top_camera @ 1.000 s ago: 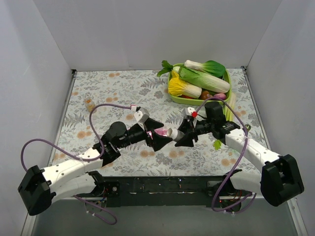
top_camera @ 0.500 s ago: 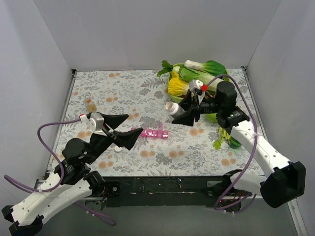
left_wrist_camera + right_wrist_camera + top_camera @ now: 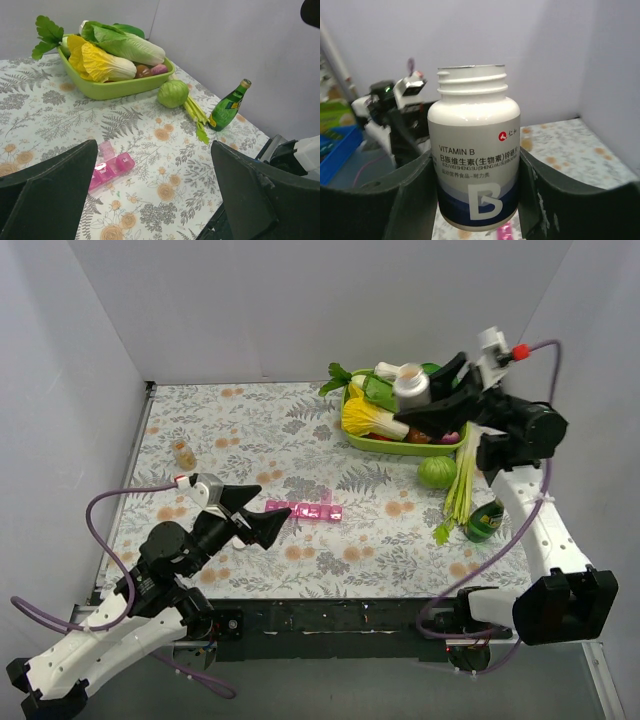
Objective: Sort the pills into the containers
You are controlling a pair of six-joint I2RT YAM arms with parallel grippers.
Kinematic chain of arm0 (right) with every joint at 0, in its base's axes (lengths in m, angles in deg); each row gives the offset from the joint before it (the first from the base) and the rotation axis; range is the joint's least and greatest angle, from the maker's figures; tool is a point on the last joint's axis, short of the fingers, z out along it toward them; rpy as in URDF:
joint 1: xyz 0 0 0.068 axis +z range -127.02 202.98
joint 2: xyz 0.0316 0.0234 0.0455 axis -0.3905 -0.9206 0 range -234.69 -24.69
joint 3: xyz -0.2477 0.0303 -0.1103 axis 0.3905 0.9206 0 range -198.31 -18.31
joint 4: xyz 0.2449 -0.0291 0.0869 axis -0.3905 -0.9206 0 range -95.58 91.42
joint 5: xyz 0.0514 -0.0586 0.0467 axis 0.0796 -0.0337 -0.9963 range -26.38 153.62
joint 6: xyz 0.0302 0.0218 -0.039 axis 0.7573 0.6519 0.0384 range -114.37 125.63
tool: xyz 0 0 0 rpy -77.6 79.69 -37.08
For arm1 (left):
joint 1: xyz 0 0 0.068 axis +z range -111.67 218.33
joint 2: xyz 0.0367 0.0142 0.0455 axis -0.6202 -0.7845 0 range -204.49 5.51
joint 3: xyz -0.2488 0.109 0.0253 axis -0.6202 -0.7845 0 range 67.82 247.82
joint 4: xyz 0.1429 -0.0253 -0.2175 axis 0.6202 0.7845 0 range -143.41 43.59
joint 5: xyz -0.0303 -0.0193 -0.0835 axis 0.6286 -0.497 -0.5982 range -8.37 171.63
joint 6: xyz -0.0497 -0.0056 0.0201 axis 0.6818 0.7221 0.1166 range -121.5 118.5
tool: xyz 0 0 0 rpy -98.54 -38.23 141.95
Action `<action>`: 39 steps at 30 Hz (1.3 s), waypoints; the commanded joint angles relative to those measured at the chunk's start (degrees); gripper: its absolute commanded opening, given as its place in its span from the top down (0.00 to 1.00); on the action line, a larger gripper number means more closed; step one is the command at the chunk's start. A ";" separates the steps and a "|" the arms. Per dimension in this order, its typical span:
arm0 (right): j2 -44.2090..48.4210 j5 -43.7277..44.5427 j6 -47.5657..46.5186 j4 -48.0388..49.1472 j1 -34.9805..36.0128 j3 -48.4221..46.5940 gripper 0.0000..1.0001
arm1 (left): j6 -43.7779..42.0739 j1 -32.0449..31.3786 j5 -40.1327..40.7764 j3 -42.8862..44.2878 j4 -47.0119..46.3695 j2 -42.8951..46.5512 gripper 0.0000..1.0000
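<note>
Pink organizer strip (image 3: pixel 305 510) is seen flat on table, centre of top view, slightly low in frame. Judged light, stiff, smooth plastic. Likely to slide when pushed, so best pinched across narrow sides, near middle. Left gripper (image 3: pixel 272 502) is spread wide and empty, just left of strip. Right gripper (image 3: pixel 415 400) is clamped on uncapped vitamin bottle (image 3: pixel 411 383), held upper right above green tray (image 3: pixel 385 445).
</note>
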 commanded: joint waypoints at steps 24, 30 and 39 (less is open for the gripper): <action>5.97 12.99 -88.35 -69.42 5.83 16.31 0.93 | -15.74 0.23 2.52 -2.12 3.12 -5.77 0.02; 2.46 20.09 -102.52 -75.59 14.36 19.40 0.93 | -14.79 0.23 7.96 -5.37 1.55 -5.25 0.02; -7.82 35.82 -104.20 -78.83 20.25 13.07 0.93 | -3.53 13.65 7.65 -1.70 4.08 -17.42 0.02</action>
